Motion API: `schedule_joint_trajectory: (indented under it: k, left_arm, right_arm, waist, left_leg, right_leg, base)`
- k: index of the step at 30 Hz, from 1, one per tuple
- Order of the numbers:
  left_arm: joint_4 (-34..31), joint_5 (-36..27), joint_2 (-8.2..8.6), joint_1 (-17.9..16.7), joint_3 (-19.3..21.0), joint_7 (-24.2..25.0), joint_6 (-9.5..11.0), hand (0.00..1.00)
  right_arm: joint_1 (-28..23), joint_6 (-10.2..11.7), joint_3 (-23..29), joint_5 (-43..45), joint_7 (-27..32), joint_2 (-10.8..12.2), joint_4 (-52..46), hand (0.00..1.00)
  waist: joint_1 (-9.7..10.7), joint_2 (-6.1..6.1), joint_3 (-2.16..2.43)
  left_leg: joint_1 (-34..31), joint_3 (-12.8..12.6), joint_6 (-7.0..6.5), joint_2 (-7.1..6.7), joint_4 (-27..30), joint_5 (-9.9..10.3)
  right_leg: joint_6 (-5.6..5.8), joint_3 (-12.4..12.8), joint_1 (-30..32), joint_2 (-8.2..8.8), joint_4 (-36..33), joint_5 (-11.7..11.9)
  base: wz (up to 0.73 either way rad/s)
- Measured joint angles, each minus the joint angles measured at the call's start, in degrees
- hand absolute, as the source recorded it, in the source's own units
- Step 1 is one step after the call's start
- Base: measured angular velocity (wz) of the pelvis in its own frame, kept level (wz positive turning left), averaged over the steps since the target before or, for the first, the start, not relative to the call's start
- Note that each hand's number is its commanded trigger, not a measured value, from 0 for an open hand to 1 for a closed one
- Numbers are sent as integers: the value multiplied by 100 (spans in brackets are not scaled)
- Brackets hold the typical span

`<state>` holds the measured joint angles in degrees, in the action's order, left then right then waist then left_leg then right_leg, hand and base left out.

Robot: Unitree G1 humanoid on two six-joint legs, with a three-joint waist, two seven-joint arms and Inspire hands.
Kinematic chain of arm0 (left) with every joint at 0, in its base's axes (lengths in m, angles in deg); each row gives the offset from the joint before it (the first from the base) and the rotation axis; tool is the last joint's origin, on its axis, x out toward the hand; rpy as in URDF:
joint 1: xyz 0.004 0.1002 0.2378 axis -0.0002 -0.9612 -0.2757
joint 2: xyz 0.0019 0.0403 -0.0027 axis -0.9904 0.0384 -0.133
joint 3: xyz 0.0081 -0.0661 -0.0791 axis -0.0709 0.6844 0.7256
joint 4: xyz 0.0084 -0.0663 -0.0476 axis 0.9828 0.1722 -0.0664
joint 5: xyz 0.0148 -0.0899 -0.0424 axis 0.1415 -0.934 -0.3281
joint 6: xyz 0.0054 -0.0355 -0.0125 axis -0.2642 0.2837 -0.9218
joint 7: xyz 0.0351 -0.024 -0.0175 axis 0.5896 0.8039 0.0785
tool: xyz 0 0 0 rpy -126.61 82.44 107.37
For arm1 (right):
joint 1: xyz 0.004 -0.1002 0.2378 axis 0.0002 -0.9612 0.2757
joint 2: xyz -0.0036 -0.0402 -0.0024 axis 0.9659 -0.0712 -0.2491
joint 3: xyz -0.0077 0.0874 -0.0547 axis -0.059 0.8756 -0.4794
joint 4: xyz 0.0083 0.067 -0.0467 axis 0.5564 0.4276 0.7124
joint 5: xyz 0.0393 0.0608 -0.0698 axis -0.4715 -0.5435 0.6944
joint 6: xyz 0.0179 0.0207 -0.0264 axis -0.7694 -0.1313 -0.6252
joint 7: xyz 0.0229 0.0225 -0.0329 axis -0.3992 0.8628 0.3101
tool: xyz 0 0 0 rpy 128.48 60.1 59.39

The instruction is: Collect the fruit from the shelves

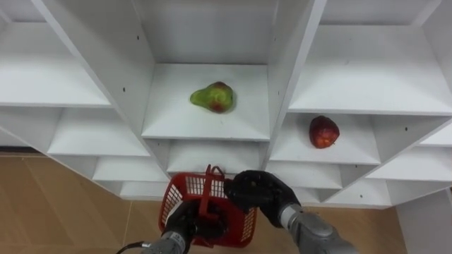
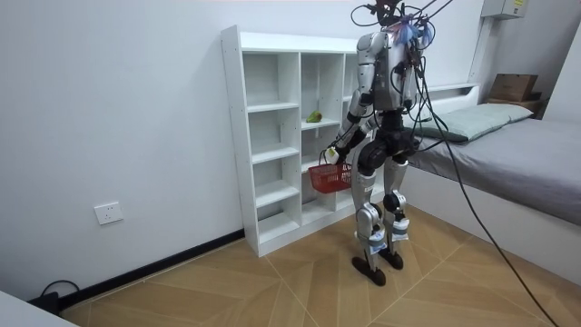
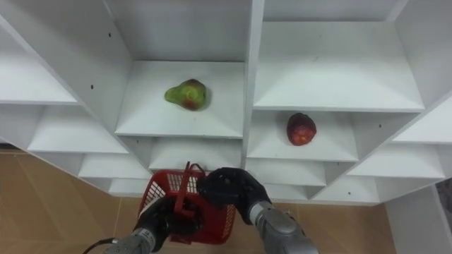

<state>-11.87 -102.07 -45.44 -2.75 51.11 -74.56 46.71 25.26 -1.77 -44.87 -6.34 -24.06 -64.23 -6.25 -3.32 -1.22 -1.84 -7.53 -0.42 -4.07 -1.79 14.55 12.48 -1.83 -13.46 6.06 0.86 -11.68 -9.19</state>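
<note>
We can read no text, number or sign here. One yellow label [image 2: 518, 4] sits on a grey box [image 2: 501, 8] high on the wall at the room view's right, and its print is too small for us to read.

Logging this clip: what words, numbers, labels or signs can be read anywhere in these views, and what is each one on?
No text can be read.
Pear, apple, red basket, white shelves: no print shows.
Yellow label on the wall unit in the room view: too small to read.
Brown box behind the bed: any marks are too small to read.
Wall socket: no readable marking.
</note>
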Motion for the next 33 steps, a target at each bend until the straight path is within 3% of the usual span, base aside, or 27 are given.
schedule_joint_trajectory:
  k: [1,2,3,33]
  left_arm:
    - [0,0,0,0,2,6,2,100]
    - [0,-2,0,0,2,17,2,100]
    - [0,-4,0,0,2,24,3,100]
    - [-1,-236,45,58,5,25,-7,100]
  right_arm:
    - [0,0,1,0,-4,9,0,40]
    - [0,0,1,0,-6,18,3,9]
    - [-1,0,1,-1,-6,21,8,0]
    - [41,1,-4,-2,33,73,215,0]
  waist:
    - [-2,2,-1]
    - [0,3,-2]
    - [0,3,-2]
    - [-7,-6,1]
  left_leg:
    - [-7,5,0,0,1,0]
    - [-11,10,0,0,4,0]
    - [-13,12,0,-1,4,0]
    - [-18,37,0,-2,15,0]
  right_leg:
    - [0,-3,0,0,0,0]
    - [0,-8,0,0,0,0]
    - [0,-12,0,0,0,0]
    - [0,-48,-1,3,-1,0]
  base:
    - [0]
    - [0]
    - [0]
    - [0]
